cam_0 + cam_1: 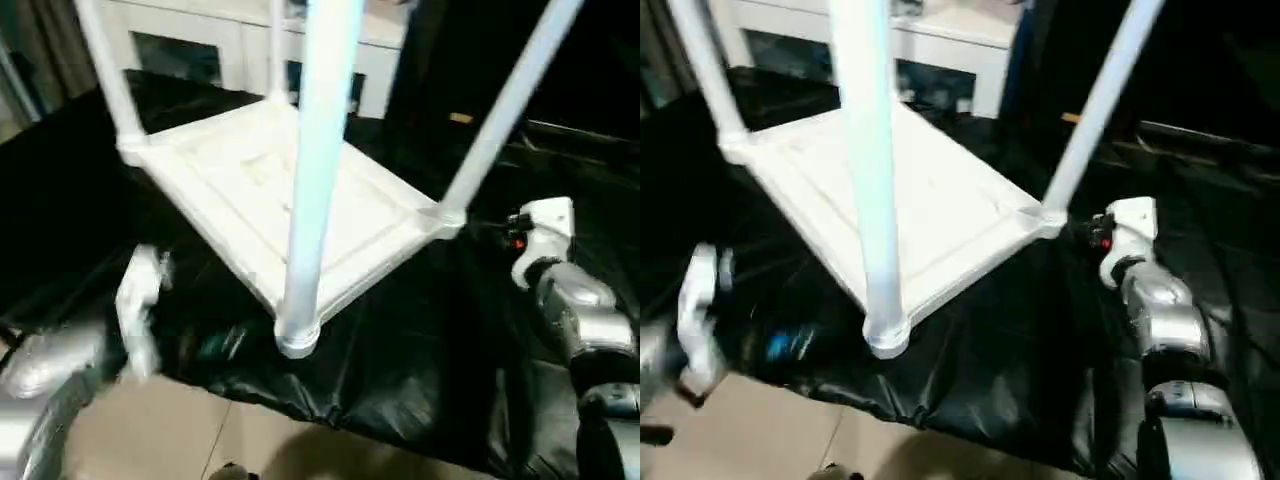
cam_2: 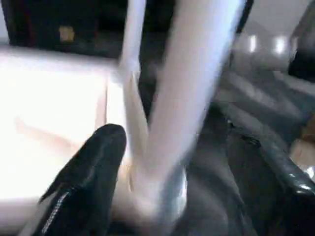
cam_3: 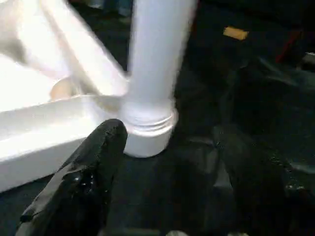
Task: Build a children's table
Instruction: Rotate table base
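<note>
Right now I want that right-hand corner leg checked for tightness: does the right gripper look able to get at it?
Probably yes. The right gripper stands open, facing the leg's base at the tabletop's corner, with only black table cover between.

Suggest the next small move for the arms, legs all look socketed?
Probably flip it upright: the tabletop lies upside down on the black table with four legs standing in its corner sockets. Right gripper is open, empty, beside a leg's base; the left gripper faces the near leg. I'd grip both legs first.
</note>
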